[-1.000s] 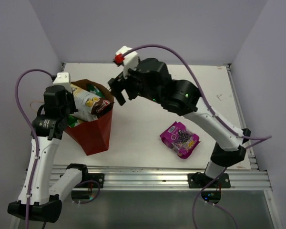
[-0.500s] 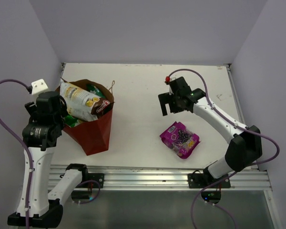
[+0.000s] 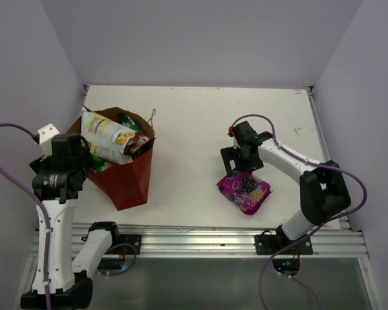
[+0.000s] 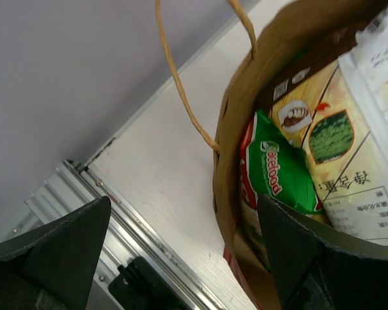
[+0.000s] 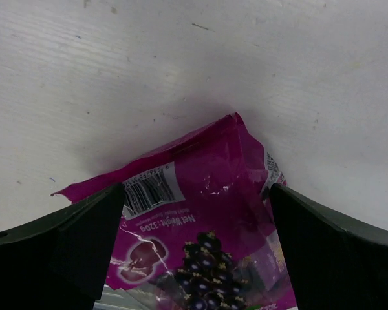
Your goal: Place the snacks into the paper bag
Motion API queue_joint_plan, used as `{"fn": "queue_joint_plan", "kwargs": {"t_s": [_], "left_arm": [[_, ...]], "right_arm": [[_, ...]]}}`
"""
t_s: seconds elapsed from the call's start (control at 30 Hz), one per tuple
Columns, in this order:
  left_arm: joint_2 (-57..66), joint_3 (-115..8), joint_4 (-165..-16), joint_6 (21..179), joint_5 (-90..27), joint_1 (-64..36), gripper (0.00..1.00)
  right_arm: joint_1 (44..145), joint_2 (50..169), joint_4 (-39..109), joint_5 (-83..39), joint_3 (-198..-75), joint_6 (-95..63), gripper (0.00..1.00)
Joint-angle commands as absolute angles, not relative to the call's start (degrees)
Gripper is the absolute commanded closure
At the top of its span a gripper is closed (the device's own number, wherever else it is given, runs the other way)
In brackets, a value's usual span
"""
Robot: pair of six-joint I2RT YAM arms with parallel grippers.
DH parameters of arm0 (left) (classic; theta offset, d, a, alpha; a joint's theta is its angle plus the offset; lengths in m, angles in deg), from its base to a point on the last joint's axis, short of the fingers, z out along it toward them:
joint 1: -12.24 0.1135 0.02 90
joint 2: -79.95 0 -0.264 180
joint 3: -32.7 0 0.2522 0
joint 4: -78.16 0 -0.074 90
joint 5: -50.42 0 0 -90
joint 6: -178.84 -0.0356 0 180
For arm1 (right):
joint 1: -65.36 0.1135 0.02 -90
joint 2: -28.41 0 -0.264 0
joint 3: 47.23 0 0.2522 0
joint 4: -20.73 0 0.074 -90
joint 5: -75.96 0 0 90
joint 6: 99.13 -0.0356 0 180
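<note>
So we've got the paper bag (image 3: 126, 184) standing at the left of the table (image 3: 194, 110), already stuffed: the chip bag (image 3: 113, 139) pokes out over the rim and a small green bag (image 4: 281, 174) is wedged beside it. The purple packet (image 3: 244, 189) is the one left out, lying flat at the near right, well apart from the bag. The right gripper (image 5: 194, 200) is right over its far end with the jaws spread wide on either side, nothing pinched yet. The left gripper (image 4: 181, 219) sits just beside the bag's near-left edge, jaws spread too and holding nothing. What worries us is that the foil is crinkly and lies flat, so a pinch on the thin end could slip off or just shove the packet along the table. The bag also looks pretty full, so we reckon the packet might perch on the chip bag and slide back out, or a cord handle (image 4: 181, 84) could snag the arm and tip the whole thing.
</note>
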State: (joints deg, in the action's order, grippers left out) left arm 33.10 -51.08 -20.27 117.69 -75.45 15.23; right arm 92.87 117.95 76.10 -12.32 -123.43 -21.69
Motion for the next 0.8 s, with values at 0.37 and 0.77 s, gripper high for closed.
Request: {"fn": "queue_joint_plan", "kwargs": {"t_s": [0.37,0.77], "left_arm": [[33.72,-45.13,-26.2,118.55,-69.63,16.82,0.72],[31.96,-44.96,-29.72,115.39,-67.7,17.25,1.0]], "right_arm": [[92.08,125.87,75.97,-17.73,-121.46,-21.79,0.69],[91.99,121.23,84.5,-18.78,-144.15,-20.29,1.0]]}}
